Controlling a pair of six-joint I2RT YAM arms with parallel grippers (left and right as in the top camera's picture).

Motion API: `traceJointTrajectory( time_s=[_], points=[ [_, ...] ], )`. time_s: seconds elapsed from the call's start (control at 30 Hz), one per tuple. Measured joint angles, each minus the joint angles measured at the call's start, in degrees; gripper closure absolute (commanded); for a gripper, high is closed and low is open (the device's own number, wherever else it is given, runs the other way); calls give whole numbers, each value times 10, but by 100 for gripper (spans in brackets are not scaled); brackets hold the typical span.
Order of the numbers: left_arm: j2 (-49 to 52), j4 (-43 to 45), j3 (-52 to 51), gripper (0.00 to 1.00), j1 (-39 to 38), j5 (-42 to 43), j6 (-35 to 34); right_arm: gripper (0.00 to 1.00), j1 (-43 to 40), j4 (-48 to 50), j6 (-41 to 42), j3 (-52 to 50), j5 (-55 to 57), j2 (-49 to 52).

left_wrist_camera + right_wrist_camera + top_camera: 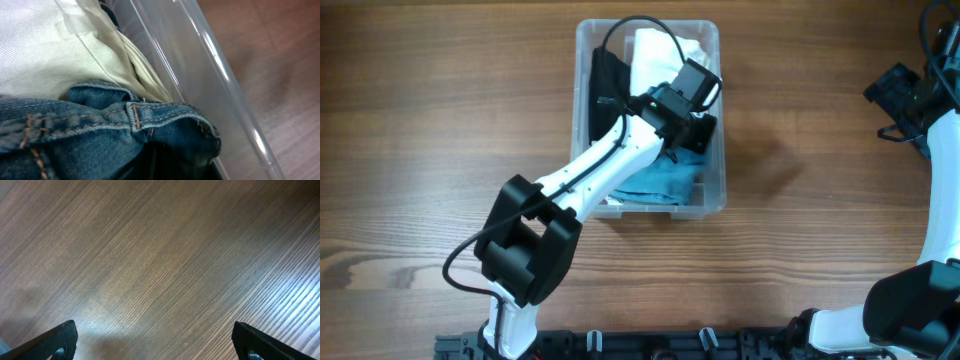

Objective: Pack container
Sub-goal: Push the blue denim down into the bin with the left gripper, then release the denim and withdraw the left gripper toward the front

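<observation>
Left end effector [692, 128]: overhead, down inside the container [718, 190], near its right wall; grip hidden, cannot tell.
Container: on the surface [440, 120], holding white cloth [655, 50], black garment [592, 95], blue denim [655, 185].
Right end effector [898, 92]: well right of the container.
Left wrist: blue denim and white cloth against the container's wall.
Right wrist: fingertips [55, 342] wide apart over the surface.

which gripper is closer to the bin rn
Left. The left gripper is inside the bin, down against the jeans. The right gripper hangs open over the table, well off to the bin's right side.
</observation>
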Motion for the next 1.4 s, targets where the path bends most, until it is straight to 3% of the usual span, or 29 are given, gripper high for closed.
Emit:
traceJointTrajectory(
  time_s=[0.37,0.5,0.67,0.77,0.8,1.03,1.23,1.4],
  points=[
    [0,29,-10,92,10,19,-34,0,0,0,0,0,0,0],
    [-5,46,-16,76,14,27,-48,0,0,0,0,0,0,0],
    [-31,60,-24,27,19,38,-56,0,0,0,0,0,0,0],
    [-81,58,-33,21,31,34,-58,0,0,0,0,0,0,0],
    [-102,56,-34,14,38,26,-57,0,0,0,0,0,0,0],
    [-309,-6,-34,0,109,-59,-57,0,0,0,0,0,0,0],
    [-454,-150,-35,0,174,-87,-57,0,0,0,0,0,0,0],
    [-612,-243,-35,0,183,-88,-57,0,0,0,0,0,0,0]
  ],
)
